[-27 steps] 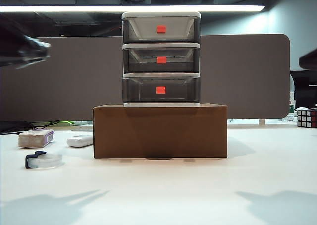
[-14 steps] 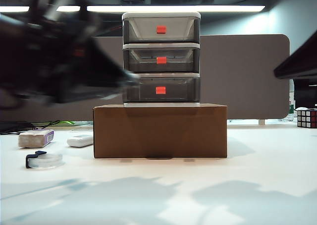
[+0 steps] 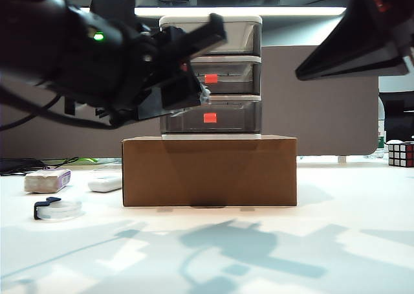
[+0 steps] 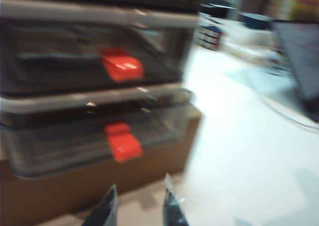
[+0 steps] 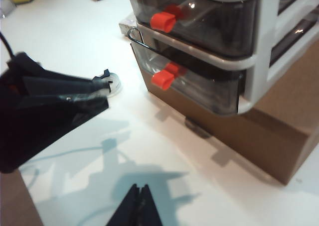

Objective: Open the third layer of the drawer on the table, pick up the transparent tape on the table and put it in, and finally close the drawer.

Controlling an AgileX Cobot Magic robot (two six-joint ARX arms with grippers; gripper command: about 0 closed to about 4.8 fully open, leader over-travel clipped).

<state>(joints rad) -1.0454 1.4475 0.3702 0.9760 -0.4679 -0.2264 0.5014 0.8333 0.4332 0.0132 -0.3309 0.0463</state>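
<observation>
Drawer (image 3: 211, 77) sits on cardboard box (image 3: 209, 171), third layer (image 3: 211, 117) closed. Left gripper (image 4: 138, 206) at its 9 o'clock, fingers slightly parted, empty. Right gripper (image 5: 138, 206) up at 2 o'clock, pressed together. Transparent tape (image 3: 57, 208) at table (image 3: 310, 242) 8 o'clock.

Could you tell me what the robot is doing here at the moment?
The left gripper, jaws slightly apart and empty, is up in front of the drawer unit on the cardboard box, near the lowest drawer, which is shut. The right gripper, shut and empty, hangs over the table on the right. The tape lies untouched on the table to the left.
</observation>
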